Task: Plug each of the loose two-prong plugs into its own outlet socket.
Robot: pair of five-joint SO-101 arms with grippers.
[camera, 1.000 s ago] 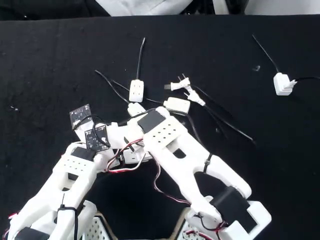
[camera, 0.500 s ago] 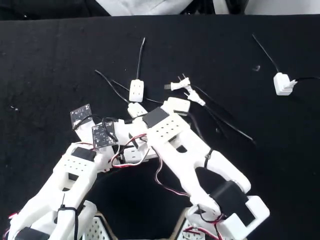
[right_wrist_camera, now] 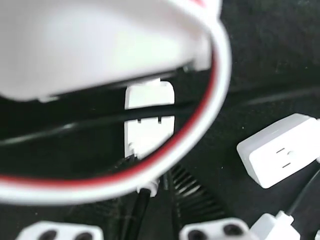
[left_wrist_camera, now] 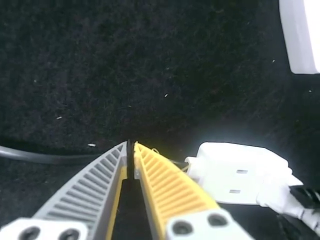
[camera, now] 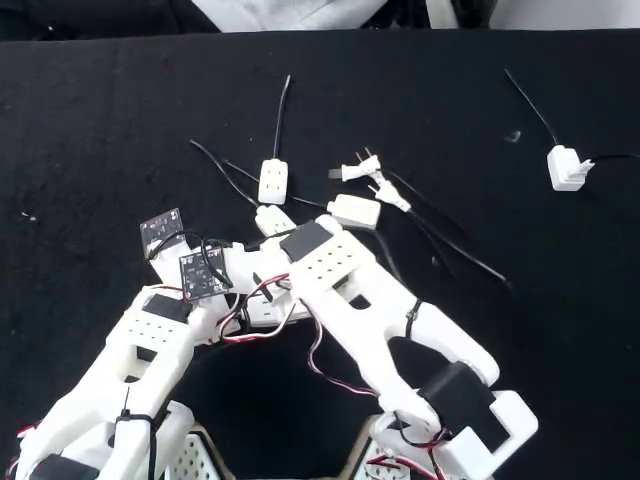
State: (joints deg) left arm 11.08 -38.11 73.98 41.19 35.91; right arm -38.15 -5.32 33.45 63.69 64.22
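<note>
Black cloth (camera: 100, 120) carries 2 loose plugs (camera: 352, 172) mid-table, unplugged. Left claw (left_wrist_camera: 130, 146) sits clenched just beside a socket (left_wrist_camera: 235, 175). Right arm (camera: 345, 285) has barely moved; whether the right claw (right_wrist_camera: 156, 186) is clenched I cannot tell.

Matt black fuzzy tablecloth (camera: 90, 110), smooth satin white plastic outlet socket (left_wrist_camera: 237, 175), ribbed matt yellow and grey plastic fingers (left_wrist_camera: 167, 187)

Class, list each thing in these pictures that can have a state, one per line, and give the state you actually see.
left gripper: shut, beside the near socket.
near socket: both slots empty.
far socket: nothing plugged in.
side socket: both slots empty.
first plug: unplugged, lying loose on the table.
second plug: unplugged, lying loose.
</note>
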